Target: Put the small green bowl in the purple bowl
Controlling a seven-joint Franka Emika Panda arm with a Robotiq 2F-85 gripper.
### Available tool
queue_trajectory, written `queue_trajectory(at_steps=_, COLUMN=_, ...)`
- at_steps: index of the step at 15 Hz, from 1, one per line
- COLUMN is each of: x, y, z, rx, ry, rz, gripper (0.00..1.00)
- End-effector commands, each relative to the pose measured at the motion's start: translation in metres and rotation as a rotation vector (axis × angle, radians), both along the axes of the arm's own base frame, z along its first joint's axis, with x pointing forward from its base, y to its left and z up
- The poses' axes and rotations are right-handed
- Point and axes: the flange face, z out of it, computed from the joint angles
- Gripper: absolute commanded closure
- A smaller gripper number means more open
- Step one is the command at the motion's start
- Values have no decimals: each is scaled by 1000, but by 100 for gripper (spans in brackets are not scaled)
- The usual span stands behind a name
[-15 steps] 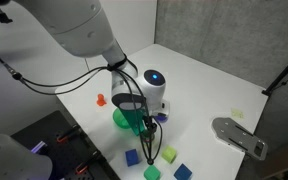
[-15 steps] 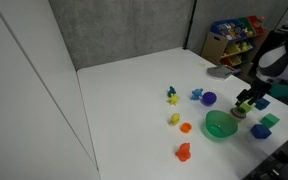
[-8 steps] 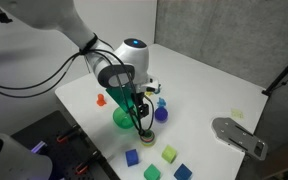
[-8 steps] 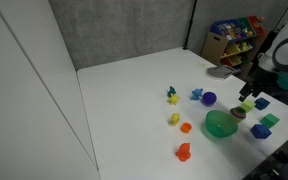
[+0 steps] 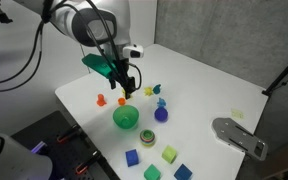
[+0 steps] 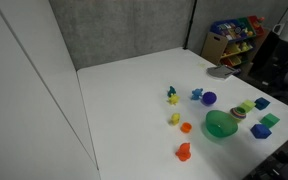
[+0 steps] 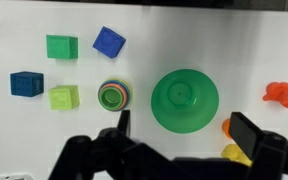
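Note:
The small green bowl (image 5: 126, 117) sits upright on the white table, also seen in an exterior view (image 6: 220, 124) and in the middle of the wrist view (image 7: 185, 98). The purple bowl (image 6: 209, 98) stands a short way behind it, apart from it, and is out of the wrist view. My gripper (image 5: 127, 88) hangs well above the table, over the near edge of the green bowl. In the wrist view its fingers (image 7: 184, 128) are spread wide with nothing between them.
A rainbow stacking cup (image 7: 114, 95) stands beside the green bowl. Green (image 7: 62, 46), blue (image 7: 108, 41), dark blue (image 7: 26, 83) and lime (image 7: 64, 97) blocks lie beyond it. Orange toys (image 7: 282, 93) and a yellow one (image 7: 234, 153) lie on the other side. A toy shelf (image 6: 232, 38) stands behind the table.
My gripper has risen from beside the green bowl and rainbow cup and pulled back high above the table. The green bowl stays where it was.

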Motion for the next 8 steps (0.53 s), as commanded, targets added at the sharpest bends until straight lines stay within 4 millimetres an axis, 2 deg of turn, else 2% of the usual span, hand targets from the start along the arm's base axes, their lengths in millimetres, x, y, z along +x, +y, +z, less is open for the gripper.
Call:
queue_trajectory(at_steps=1, x=-12, y=12, z=45, rx=31, ry=29, rz=61, gripper=0)
queue_trajectory(at_steps=4, x=-19, y=16, z=63, rx=14, ry=40, rz=76, gripper=0)
queue_trajectory(at_steps=5, x=-21, y=17, z=64, rx=12, ry=47, rz=77, gripper=0)
queue_trajectory(at_steps=6, x=-18, y=16, z=55, rx=11, ry=36, rz=57, gripper=0)
queue_trajectory(at_steps=8, x=-21, y=17, z=58, rx=11, ry=40, rz=59, gripper=0)
